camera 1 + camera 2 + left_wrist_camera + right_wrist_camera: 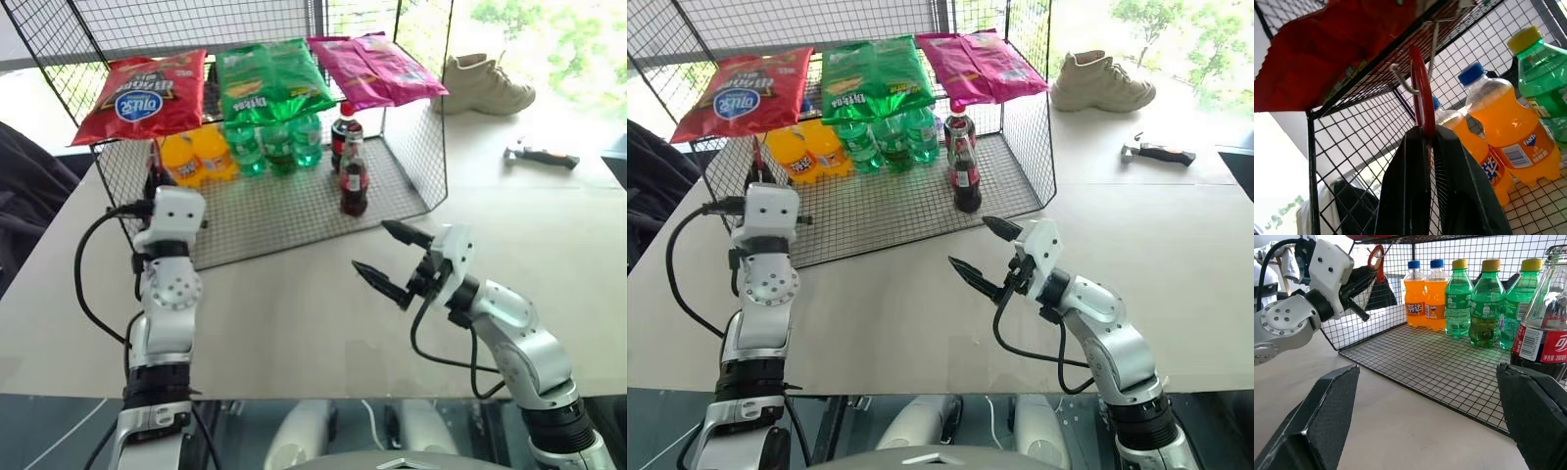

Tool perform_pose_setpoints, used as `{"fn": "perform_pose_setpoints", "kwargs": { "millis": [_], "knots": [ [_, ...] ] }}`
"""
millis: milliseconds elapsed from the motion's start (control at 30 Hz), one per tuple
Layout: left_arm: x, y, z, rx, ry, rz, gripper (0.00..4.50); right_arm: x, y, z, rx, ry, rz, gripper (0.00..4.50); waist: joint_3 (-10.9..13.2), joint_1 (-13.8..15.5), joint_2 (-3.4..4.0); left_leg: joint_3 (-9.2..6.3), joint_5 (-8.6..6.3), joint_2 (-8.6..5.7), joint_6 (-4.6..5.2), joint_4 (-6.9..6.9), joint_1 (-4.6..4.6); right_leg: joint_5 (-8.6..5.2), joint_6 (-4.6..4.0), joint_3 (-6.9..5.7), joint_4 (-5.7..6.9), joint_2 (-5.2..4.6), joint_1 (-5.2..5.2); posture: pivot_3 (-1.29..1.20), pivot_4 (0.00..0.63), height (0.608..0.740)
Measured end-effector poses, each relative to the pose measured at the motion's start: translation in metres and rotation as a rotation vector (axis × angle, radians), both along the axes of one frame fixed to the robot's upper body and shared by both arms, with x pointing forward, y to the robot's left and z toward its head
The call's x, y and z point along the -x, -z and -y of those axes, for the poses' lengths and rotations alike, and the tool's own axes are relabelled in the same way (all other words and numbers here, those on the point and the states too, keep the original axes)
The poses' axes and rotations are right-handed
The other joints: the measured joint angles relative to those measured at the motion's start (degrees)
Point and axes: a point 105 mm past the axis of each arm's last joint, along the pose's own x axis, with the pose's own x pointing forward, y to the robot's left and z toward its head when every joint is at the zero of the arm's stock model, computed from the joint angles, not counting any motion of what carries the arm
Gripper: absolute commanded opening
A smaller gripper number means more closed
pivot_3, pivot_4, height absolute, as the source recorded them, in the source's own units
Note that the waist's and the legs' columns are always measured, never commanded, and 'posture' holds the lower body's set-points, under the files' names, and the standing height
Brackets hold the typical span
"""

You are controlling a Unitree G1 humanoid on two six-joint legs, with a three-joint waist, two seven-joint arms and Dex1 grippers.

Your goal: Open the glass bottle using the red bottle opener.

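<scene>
Red opener: the red bottle opener (1420, 93) hangs by its ring head from a metal hook (1400, 81) at the left front corner of the wire rack (294, 211), under the red snack bag (142, 93).
Left gripper: the left gripper (1425, 142) is clenched on the opener's handle, fingers pressed flat against both faces; the ring is not yet off the hook.
Right gripper: the right gripper (392, 259) is released, jaws spread wide, hovering over the desk (294, 323) in front of the rack's front edge and holding nothing.
Glass bottle: the glass bottle (353, 176) stands upright on the rack floor near its right front corner, just in front of a fatter cola bottle (345, 122); cap apparently on.
Step in hand: taking the opener, judged from the grip on a tool that hangs from its hook.
Next move: lift the ring up and off the hook tip without snagging, then carry it toward the bottle; the right gripper looks placed to steady the bottle first.
</scene>
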Motion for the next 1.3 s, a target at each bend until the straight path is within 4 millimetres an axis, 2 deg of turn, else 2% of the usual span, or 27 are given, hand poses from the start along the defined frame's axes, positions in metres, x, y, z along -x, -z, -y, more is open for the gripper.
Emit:
{"fn": "perform_pose_setpoints", "kwargs": {
  "millis": [233, 533, 933, 1300],
  "knots": [
    [0.0, 0.004, 0.012, -0.097, 0.017, -0.023, 0.15, -0.001, 0.001, 0.0, 0.001, 0.002, -0.005, 4.5, 0.0, 0.0, 0.0, 0.0, 0.0, 0.0, 0.0, 0.0, 0.0, 0.0, 0.0, 0.0, 0.0, -0.01, 0.0, 0.0, 0.15, 0.732],
    [0.008, -0.007, 0.015, -0.193, -0.025, 0.025, 0.15, -0.001, 0.002, 0.0, 0.002, 0.003, -0.004, 4.5, 0.0, 0.0, 0.0, 0.0, 0.0, 0.0, 0.0, -0.01, 0.0, 0.0, 0.0, 0.0, 0.01, -0.01, -0.01, 0.0, 0.15, 0.732],
    [0.015, -0.01, 0.021, -0.195, -0.013, 0.049, 0.15, 0.001, -0.001, -0.001, -0.019, -0.016, 0.007, 4.5, 0.0, -0.01, 0.0, 0.0, -0.01, 0.0, 0.01, -0.01, 0.0, 0.0, 0.0, 0.01, 0.02, -0.01, -0.01, 0.0, 0.15, 0.732],
    [0.023, -0.013, 0.033, -0.109, 0.072, 0.049, 0.15, 0.009, -0.015, -0.007, -0.132, -0.103, 0.031, 4.5, 0.0, -0.02, 0.0, 0.0, -0.01, 0.0, 0.01, 0.0, 0.01, 0.0, 0.0, 0.0, 0.04, -0.01, 0.0, 0.0, 0.15, 0.732]
  ]
}}
